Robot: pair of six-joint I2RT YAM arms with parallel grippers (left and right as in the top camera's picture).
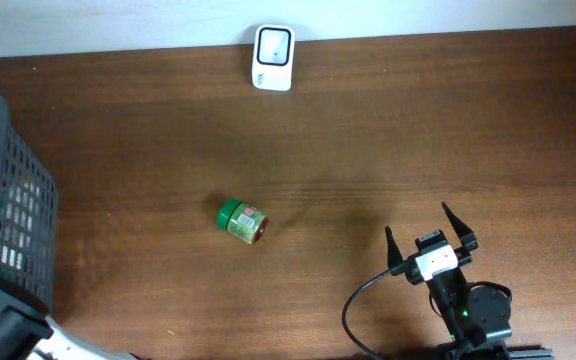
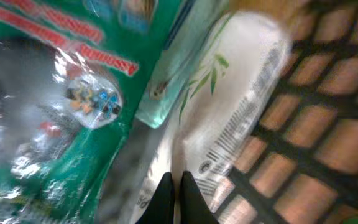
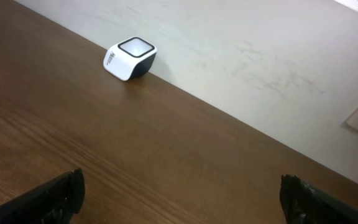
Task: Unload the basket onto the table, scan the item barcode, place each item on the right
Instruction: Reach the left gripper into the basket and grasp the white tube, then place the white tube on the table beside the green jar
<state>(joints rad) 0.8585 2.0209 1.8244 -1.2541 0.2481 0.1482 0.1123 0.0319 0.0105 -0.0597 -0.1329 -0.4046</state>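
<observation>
Brown wooden table [image 1: 368, 150] against a white wall [image 3: 260, 50].

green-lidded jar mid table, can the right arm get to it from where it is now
Probably yes. The green-lidded jar lies in the open on the table, with only bare wood between it and the right arm, whose fingers stand wide open and empty.

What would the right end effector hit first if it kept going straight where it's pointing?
Nothing close, it seems: the open right end effector faces bare brown wooden table, then likely the white wall. The white cube-shaped scanner sits off to its left.
</observation>
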